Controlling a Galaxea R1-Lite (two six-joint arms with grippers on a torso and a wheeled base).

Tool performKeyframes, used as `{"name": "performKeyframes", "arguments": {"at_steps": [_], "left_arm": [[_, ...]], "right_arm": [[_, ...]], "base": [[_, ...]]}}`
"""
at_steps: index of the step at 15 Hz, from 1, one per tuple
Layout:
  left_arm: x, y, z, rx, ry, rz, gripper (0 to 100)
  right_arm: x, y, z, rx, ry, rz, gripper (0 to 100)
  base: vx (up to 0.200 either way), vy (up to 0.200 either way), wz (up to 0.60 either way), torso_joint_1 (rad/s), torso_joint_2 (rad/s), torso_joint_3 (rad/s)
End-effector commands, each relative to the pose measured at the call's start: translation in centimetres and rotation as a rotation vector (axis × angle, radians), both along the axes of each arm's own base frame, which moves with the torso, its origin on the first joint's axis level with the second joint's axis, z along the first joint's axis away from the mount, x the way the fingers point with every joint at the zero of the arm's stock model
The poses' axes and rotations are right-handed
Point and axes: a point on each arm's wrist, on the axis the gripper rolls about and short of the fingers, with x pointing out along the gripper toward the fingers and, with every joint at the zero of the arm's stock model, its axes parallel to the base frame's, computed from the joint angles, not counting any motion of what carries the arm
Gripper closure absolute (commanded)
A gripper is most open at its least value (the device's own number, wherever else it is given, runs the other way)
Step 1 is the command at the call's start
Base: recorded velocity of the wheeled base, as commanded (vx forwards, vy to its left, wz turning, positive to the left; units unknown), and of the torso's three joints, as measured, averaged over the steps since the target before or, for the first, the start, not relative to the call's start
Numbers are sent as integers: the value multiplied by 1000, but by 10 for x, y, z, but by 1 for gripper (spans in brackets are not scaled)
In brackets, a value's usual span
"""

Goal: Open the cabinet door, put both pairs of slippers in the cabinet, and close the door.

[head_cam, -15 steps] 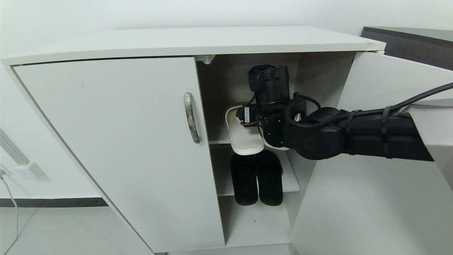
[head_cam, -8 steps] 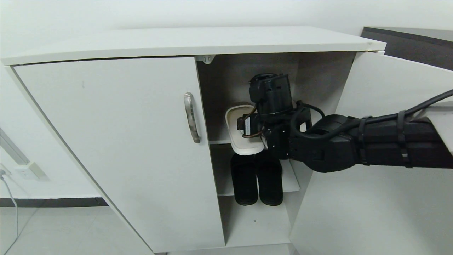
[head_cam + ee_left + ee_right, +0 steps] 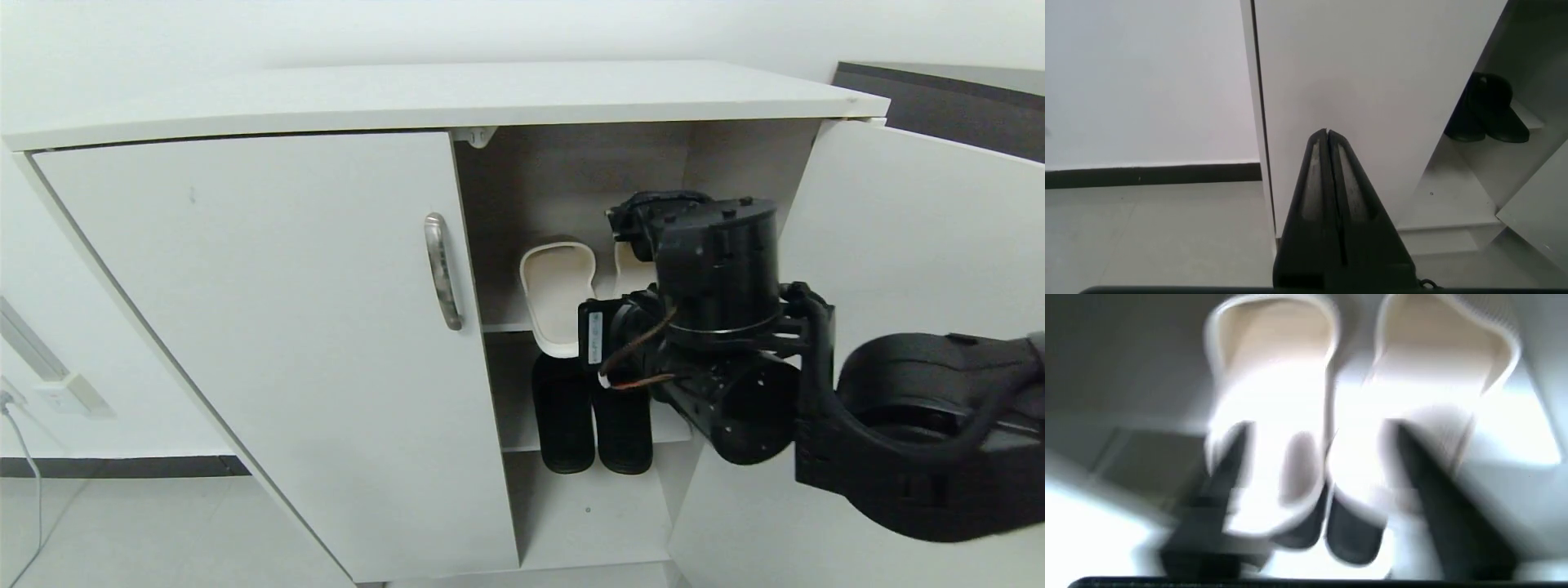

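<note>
Judging from how things lie, the stowing is done and shutting the door is the step in hand: the pair of cream-white open-toed foam slippers (image 3: pixel 559 298) sits on the upper shelf (image 3: pixel 506 325) of the white flat-topped wooden cabinet (image 3: pixel 457 90), and the pair of black rubber slippers (image 3: pixel 563 416) sits on the shelf below (image 3: pixel 516 408). The next move calls for the right arm to clear the opening, get behind the white open right-hand door (image 3: pixel 898 237) and swing it to. The right gripper (image 3: pixel 1321 433) hangs before the white pair, fingers half open and closing, grasping nothing. The left gripper (image 3: pixel 1328 139) is clenched empty, facing the closed left-hand door (image 3: pixel 1372 82)
</note>
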Motion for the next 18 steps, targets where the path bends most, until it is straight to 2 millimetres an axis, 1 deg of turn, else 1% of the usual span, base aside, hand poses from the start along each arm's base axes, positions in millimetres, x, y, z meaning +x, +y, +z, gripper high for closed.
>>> {"name": "performKeyframes", "arguments": {"at_steps": [1,3,5,12,18], "left_arm": [[0,0,0,0,1,1,100],[0,0,0,0,1,-1,100],[0,0,0,0,1,-1,100],[0,0,0,0,1,-1,100],[0,0,0,0,1,-1,100]], "right_arm": [[-32,-17,10,21,-12,74,100],[-40,-20,6,9,-2,94,100],[-43,-17,2,-4,5,110,100],[-44,-14,-4,-24,16,115,100],[-44,-14,-7,-32,22,116,100]], "base": [[0,0,0,0,0,0],[0,0,0,0,0,0],[0,0,0,0,0,0],[0,0,0,0,0,0],[-200,0,0,2,2,2]]}}
